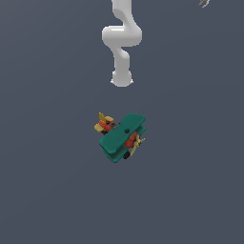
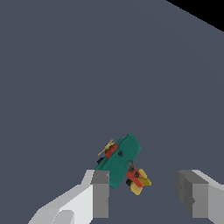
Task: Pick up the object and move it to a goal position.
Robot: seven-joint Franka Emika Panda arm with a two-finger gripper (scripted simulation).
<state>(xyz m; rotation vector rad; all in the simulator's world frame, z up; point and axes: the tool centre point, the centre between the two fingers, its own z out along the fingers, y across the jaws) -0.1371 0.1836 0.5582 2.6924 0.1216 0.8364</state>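
Toy biplane (image 1: 122,138) sits alone on the flat grey floor (image 1: 47,181), teal wings (image 2: 122,160) stacked over a red body, yellow tail (image 1: 102,122) pointing toward my arm's base (image 1: 121,78). I judge it light, rigid and awkward, with thin struts and a fragile propeller; the wing edges look the safest hold. My claw (image 2: 142,194) hangs wide open above it, holding nothing.

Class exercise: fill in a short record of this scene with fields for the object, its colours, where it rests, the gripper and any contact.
object: toy biplane
colours: teal wings, red body, yellow propeller and tail
resting on: grey floor
gripper: open, fingers wide apart
contact: none visible; plane not held
arm: white, bent, at the exterior view's top
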